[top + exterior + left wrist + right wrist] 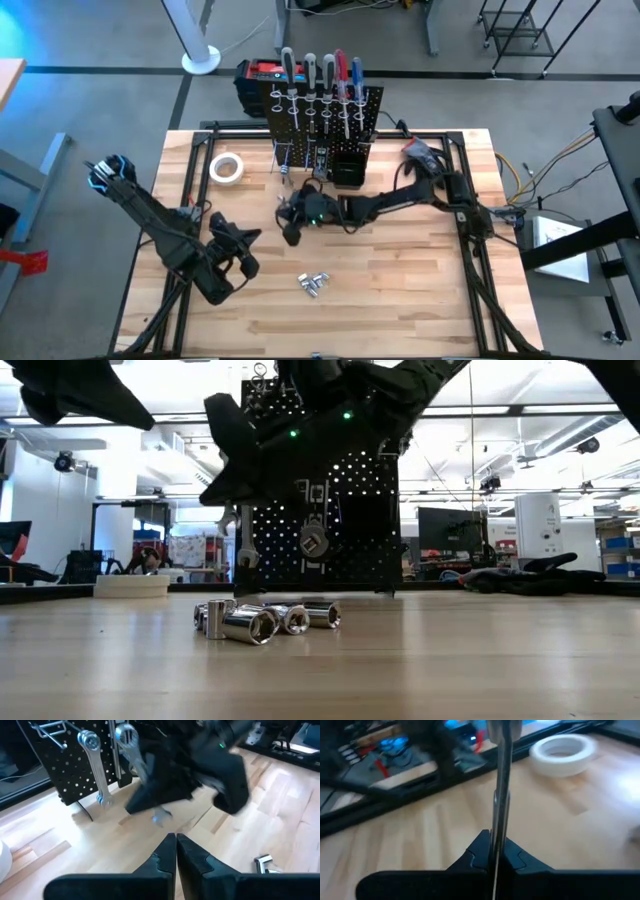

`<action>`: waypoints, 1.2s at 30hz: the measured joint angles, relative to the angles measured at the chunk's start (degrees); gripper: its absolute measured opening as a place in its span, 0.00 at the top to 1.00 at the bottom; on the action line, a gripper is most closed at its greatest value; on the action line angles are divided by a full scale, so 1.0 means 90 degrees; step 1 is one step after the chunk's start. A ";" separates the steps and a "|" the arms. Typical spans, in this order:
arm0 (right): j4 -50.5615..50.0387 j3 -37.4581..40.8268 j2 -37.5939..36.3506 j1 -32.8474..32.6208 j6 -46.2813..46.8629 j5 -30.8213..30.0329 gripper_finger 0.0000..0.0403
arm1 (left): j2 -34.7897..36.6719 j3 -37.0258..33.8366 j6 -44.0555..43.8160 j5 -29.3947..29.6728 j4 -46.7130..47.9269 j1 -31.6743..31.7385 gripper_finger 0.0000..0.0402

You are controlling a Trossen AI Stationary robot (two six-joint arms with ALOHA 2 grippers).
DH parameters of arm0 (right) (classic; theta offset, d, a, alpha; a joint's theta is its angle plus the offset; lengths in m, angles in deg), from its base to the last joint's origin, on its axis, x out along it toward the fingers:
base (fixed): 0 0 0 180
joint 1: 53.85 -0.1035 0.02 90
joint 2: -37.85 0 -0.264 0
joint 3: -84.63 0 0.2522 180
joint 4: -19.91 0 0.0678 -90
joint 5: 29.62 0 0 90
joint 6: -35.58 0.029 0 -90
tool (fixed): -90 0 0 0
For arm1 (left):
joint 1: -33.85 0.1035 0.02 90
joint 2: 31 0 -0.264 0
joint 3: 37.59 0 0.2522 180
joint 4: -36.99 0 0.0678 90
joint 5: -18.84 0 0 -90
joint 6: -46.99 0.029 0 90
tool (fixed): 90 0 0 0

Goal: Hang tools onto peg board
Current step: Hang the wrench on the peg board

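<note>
Wrench held before the peg board [325, 120]
Right gripper [495, 851] clamps a wrench [501, 795]; left gripper [175, 845] closed, empty, near sockets [313, 284].

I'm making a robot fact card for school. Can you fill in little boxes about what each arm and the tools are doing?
Right gripper: shut on a silver wrench, held near the peg board
Left gripper: shut, empty, over the table
On the board: screwdrivers, hanging wrenches
On the table: metal sockets, white tape roll
</note>
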 joint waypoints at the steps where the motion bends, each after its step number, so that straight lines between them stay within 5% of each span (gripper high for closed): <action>1: 0.0000 -0.0025 0.0002 0.0060 0.0037 0.0000 1.00 | -0.0040 0.0000 -0.0041 -0.0004 0.0001 -0.0008 1.00; 20: -0.0081 -0.0047 0.0012 0.0599 0.0639 -0.0010 1.00 | -0.0278 0.0000 -0.0324 0.0008 0.0057 -0.0007 1.00; 27: -0.0190 -0.0047 0.0012 0.0209 -0.0549 0.0370 1.00 | -0.0274 -0.0143 -0.0436 0.0512 -0.0011 -0.0007 1.00; 36: -0.0187 -0.0047 -0.0075 -0.0544 -0.1628 0.0531 1.00 | -0.0220 -0.0984 0.0010 0.0304 -0.1000 -0.0118 1.00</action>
